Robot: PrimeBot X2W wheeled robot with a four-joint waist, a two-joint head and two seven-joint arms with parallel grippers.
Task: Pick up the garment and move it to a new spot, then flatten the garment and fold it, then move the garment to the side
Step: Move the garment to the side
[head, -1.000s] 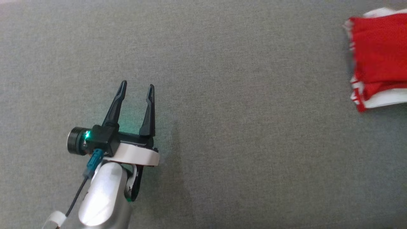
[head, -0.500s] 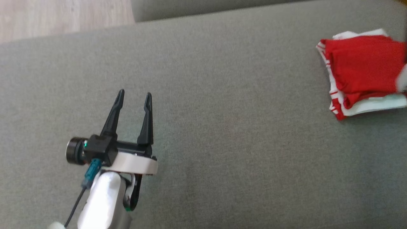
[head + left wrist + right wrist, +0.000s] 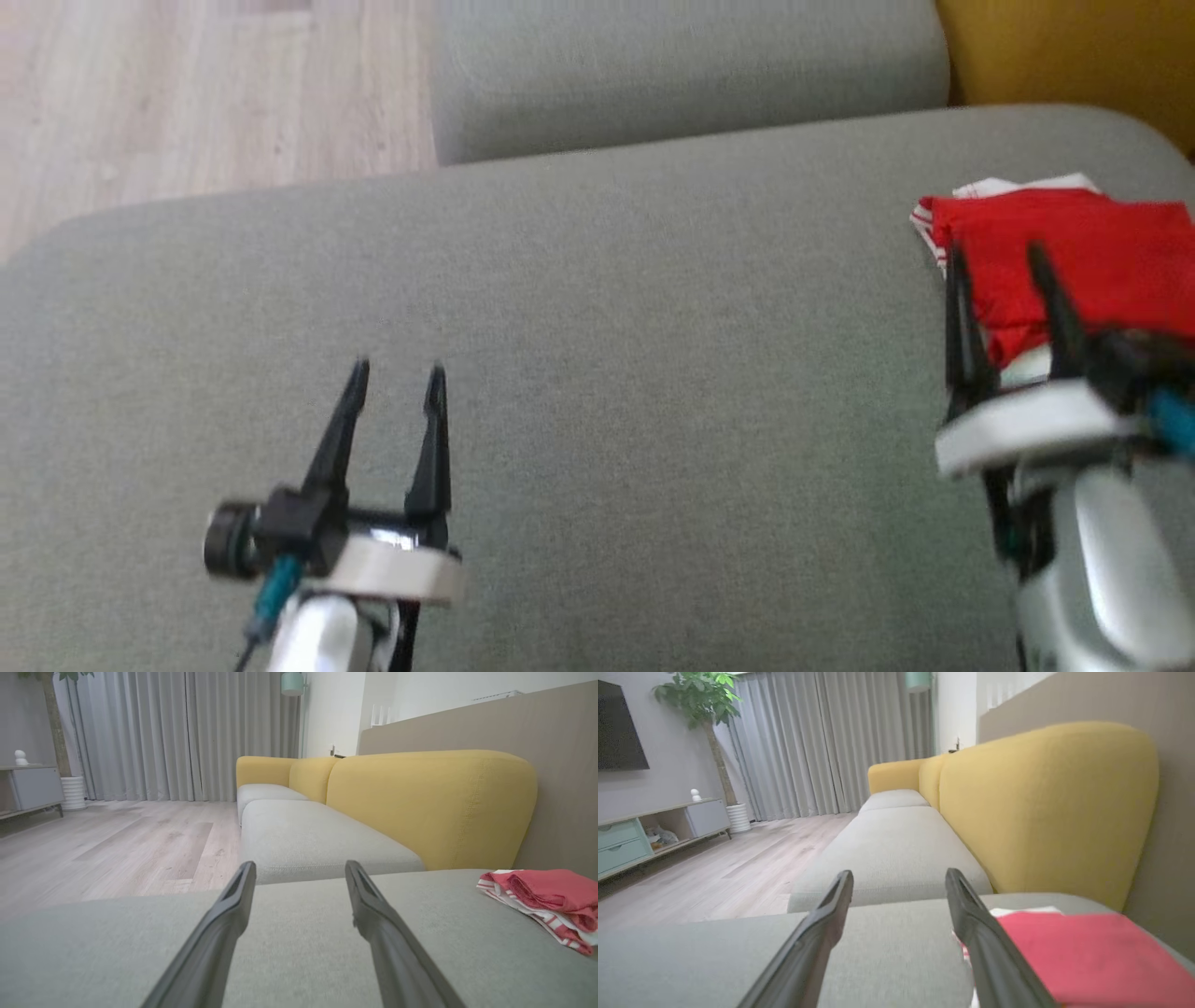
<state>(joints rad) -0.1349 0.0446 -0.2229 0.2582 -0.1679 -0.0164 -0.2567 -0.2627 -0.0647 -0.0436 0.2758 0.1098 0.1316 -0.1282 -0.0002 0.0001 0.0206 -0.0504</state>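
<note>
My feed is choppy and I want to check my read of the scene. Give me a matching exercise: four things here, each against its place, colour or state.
Things:
1. garment
2. left gripper
3. right gripper
4. backrest

Descriptions:
a. yellow
b. open, over bare cushion
c. red and white, at the cushion's right end
d. open, at the garment's edge

Pairs: 1-c, 2-b, 3-d, 4-a

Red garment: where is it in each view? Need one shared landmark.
Head view: red garment at right edge, above middle, partly covered by right gripper.
Left wrist view: red garment far right, below middle.
Right wrist view: red garment in lower right corner.
Shared landmark: yellow backrest beyond it.
</note>
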